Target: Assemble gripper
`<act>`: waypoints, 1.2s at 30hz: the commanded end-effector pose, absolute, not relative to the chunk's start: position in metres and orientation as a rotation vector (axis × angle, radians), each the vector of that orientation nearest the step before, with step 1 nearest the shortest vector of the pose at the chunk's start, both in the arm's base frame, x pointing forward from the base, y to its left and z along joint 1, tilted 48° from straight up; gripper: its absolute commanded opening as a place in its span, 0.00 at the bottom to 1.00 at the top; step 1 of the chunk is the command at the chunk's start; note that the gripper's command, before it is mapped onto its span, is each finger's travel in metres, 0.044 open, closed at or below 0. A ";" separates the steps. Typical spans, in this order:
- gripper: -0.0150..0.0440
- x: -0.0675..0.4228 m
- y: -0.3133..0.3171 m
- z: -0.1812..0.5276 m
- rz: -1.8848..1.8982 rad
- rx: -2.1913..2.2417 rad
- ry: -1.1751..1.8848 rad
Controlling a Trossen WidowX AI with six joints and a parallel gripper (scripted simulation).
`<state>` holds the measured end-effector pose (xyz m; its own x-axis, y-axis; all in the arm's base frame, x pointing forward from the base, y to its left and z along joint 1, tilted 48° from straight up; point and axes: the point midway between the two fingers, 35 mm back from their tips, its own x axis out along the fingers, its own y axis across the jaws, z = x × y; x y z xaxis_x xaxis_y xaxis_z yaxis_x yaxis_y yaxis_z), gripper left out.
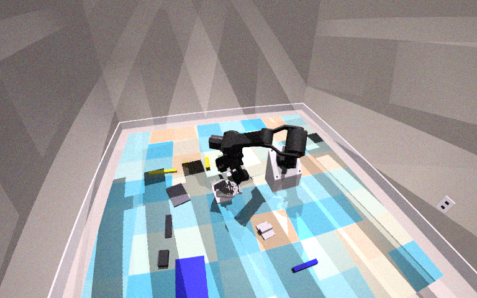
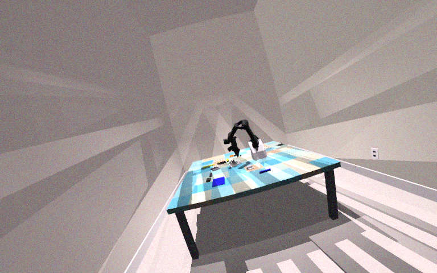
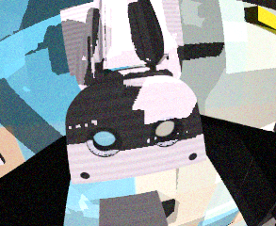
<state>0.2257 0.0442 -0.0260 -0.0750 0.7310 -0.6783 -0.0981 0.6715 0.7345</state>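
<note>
My gripper (image 1: 236, 181) (image 3: 133, 132) is shut on the housing plate, a pale rounded plate with two large holes. In the wrist view, the housing plate (image 3: 128, 167) spans the space between the two black fingers, partly in shadow. The pale gripper base (image 3: 73, 40) (image 1: 218, 197) lies just beyond the plate, toward the top of the wrist view. Two long, shadowed jaws stand on it; one jaw (image 3: 146, 35) shows clearly. The plate overlaps the near part of the base in that view. The pins, the stubs and the gear mesh cannot be made out, nor whether plate and jaws touch.
A white stepped block (image 1: 265, 229) lies in front. A grey plate (image 1: 177, 194), a grey bar (image 1: 168, 226) and a dark block (image 1: 163, 258) lie left. A blue slab (image 1: 191, 277) and blue bar (image 1: 305, 265) lie nearer. A yellow bar (image 1: 163, 171) and yellow block (image 1: 207, 163) lie behind.
</note>
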 end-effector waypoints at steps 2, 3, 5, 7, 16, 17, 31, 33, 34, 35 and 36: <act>0.85 0.226 0.044 -0.026 0.753 0.544 1.493; 0.85 0.226 0.044 -0.026 0.759 0.538 1.489; 0.85 0.226 0.044 -0.026 0.761 0.536 1.488; 0.85 0.226 0.044 -0.026 0.761 0.536 1.488; 0.85 0.222 0.040 -0.030 0.761 0.536 1.488; 0.85 0.221 0.039 -0.032 0.761 0.536 1.488; 0.85 0.220 0.038 -0.033 0.761 0.536 1.488; 0.85 0.220 0.038 -0.033 0.761 0.536 1.488; 0.85 0.220 0.038 -0.033 0.761 0.536 1.488; 0.85 0.220 0.038 -0.033 0.761 0.536 1.488; 0.85 0.220 0.038 -0.033 0.761 0.536 1.488</act>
